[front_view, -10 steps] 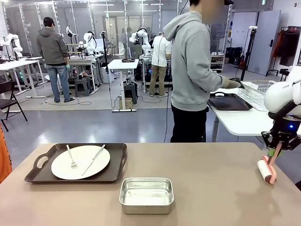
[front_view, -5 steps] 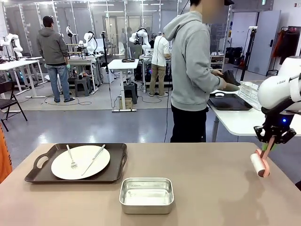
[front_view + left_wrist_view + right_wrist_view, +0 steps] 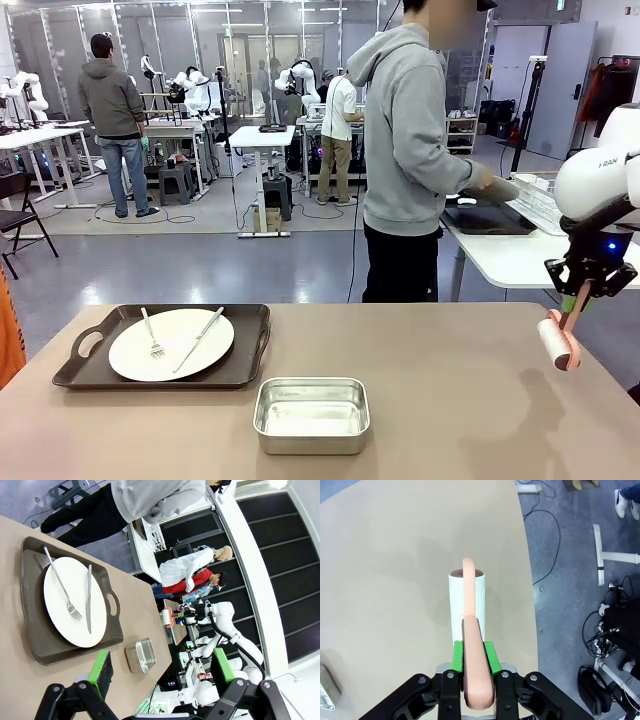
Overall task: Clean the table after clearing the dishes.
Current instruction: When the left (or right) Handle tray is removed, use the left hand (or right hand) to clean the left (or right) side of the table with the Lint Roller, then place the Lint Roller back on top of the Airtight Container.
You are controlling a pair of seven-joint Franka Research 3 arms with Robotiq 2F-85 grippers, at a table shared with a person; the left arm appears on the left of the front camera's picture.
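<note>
**First onlooker:** What has the right claw [image 3: 583, 292] got?

**Second onlooker:** It's clamped on the pink handle of a lint roller [image 3: 558, 343], which dangles just below it over the table [image 3: 450, 410], close to the edge. The left claw [image 3: 161, 665] hangs with its jaws apart and empty.

**First:** What could go wrong?

**Second:** The table isn't cleared. Far to the right claw's left, a plate [image 3: 170, 345] sits on its tray [image 3: 247, 366], and a steel pan [image 3: 310, 443] lies between them. I reckon a wide sweep would knock into these. The roller could also run off the near edge, or twist in that narrow grip when pressed down.

**First:** Any writing?

**Second:** Only a few dark letters on the right arm [image 3: 600, 175], too small to make out. The roller shows no label.
</note>
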